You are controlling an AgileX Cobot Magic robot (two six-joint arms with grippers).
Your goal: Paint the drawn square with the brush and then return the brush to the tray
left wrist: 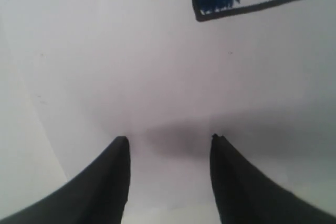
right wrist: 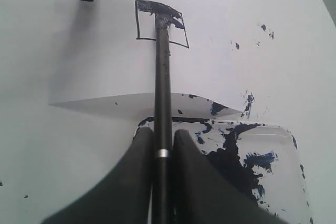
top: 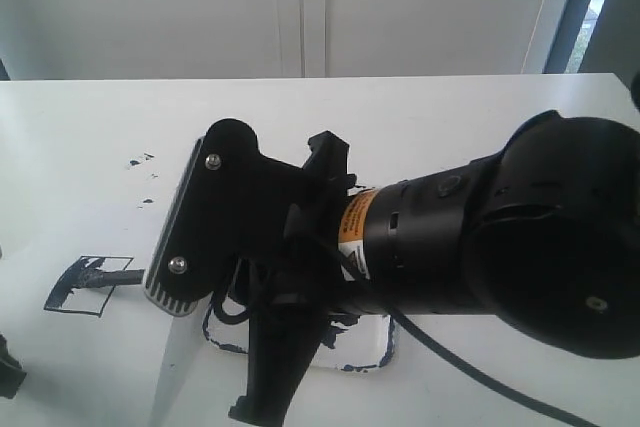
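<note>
Filled the foreground with the right arm [top: 450,237], stretched low and leftward over the table [top: 480,107]. Gripped the brush [right wrist: 162,87] in the right jaws, shaft running out past the tray [right wrist: 278,127] rim and the paper [right wrist: 94,66] edge lying against it. Rested the tip inside the drawn square [right wrist: 160,24], partly painted. Held the left jaws open and empty just beside the square's outline, over bare paper. Left wide bare table beyond.
</note>
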